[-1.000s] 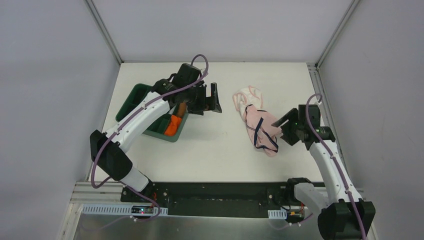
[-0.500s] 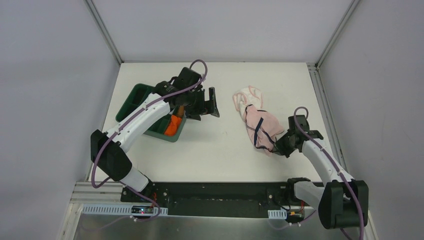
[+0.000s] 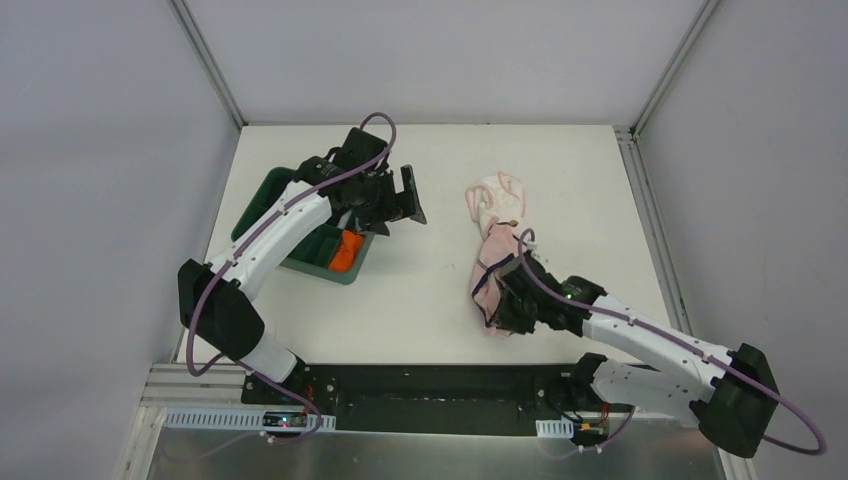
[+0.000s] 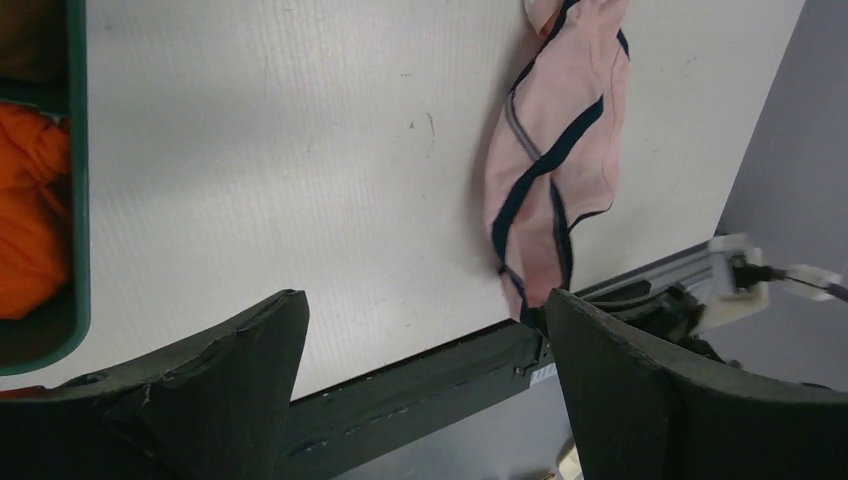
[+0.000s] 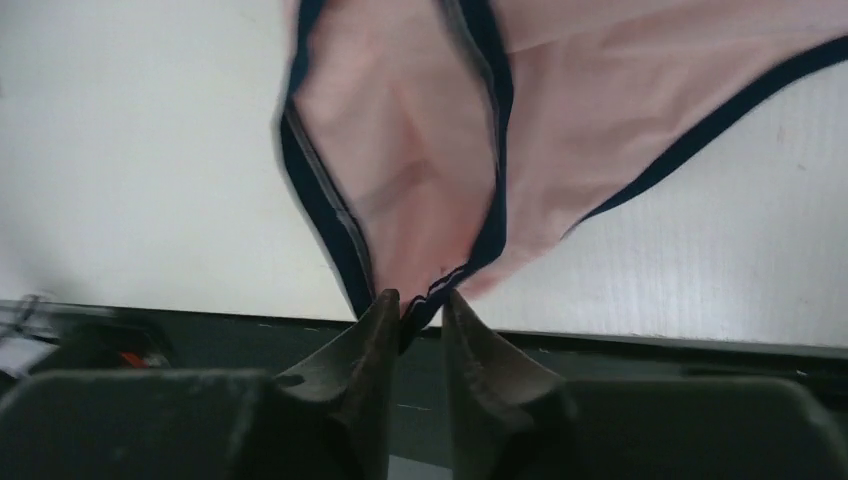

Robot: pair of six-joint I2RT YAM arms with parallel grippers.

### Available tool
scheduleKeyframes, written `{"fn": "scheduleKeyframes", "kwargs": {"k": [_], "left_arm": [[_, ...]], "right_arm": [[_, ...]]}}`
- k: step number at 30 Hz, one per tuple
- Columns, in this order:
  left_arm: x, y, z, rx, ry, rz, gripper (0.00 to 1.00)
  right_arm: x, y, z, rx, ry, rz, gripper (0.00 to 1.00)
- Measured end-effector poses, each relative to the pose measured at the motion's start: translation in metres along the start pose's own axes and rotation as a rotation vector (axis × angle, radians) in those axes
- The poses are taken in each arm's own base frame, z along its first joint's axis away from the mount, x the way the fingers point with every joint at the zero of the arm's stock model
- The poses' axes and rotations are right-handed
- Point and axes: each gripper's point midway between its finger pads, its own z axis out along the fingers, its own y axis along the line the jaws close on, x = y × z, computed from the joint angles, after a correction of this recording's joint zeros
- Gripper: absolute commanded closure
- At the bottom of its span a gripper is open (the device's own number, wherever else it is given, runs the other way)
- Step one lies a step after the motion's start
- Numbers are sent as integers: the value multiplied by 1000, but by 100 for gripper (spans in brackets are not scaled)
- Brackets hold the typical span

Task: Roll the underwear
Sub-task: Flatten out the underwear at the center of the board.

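Note:
The pink underwear with navy edging (image 3: 496,256) lies stretched toward the table's near edge, and it also shows in the left wrist view (image 4: 560,160). My right gripper (image 3: 500,310) is shut on its near hem. In the right wrist view the navy edge (image 5: 497,90) runs down into the pinched jaws of that gripper (image 5: 420,305). The paler pink-white underwear (image 3: 497,196) lies bunched just beyond it. My left gripper (image 3: 405,198) hovers open and empty beside the green bin, its fingers (image 4: 250,350) wide apart.
A green bin (image 3: 288,222) at the left holds an orange rolled cloth (image 3: 345,252), also seen in the left wrist view (image 4: 30,210). The black rail (image 3: 430,385) runs along the table's near edge, right below my right gripper. White walls enclose the table.
My right arm swung from the underwear's right side to its near end, shut on the navy-edged hem and dragged it left and nearer. The left gripper drifted slightly back-left, still open.

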Motion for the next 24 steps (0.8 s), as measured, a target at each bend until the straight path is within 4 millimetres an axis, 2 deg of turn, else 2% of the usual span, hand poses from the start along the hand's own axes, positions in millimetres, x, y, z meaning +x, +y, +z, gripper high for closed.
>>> {"fn": "scheduleKeyframes", "kwargs": {"k": [1, 2, 4, 5, 7, 9, 12, 14, 17, 20, 24], "left_arm": [[2, -1, 1, 0, 5, -1, 8], [4, -2, 2, 0, 13, -1, 8], [11, -7, 9, -1, 37, 14, 9], [15, -10, 13, -1, 50, 23, 10], [27, -19, 24, -3, 90, 54, 11], [40, -30, 37, -3, 130, 88, 12], [58, -42, 55, -6, 185, 130, 18], [68, -48, 64, -12, 214, 150, 23], [73, -59, 79, -26, 238, 179, 22], [66, -80, 98, -27, 219, 226, 17], [66, -112, 128, -59, 182, 348, 18]], "right_arm": [[19, -10, 4, 26, 44, -11, 36], [33, -24, 8, 67, 78, -10, 29], [42, -52, 7, 157, 98, 9, 29], [41, -57, 4, 170, 87, 17, 31], [24, -58, -8, 148, 26, 73, 39], [-5, -55, -20, 108, -66, 159, 49], [-51, -58, -29, 79, -183, 315, 53], [-66, -66, -25, 101, -204, 387, 53], [-75, -72, -9, 126, -174, 460, 45], [-71, -74, 4, 115, -123, 526, 34], [-62, -85, 5, 96, -113, 597, 28]]}}
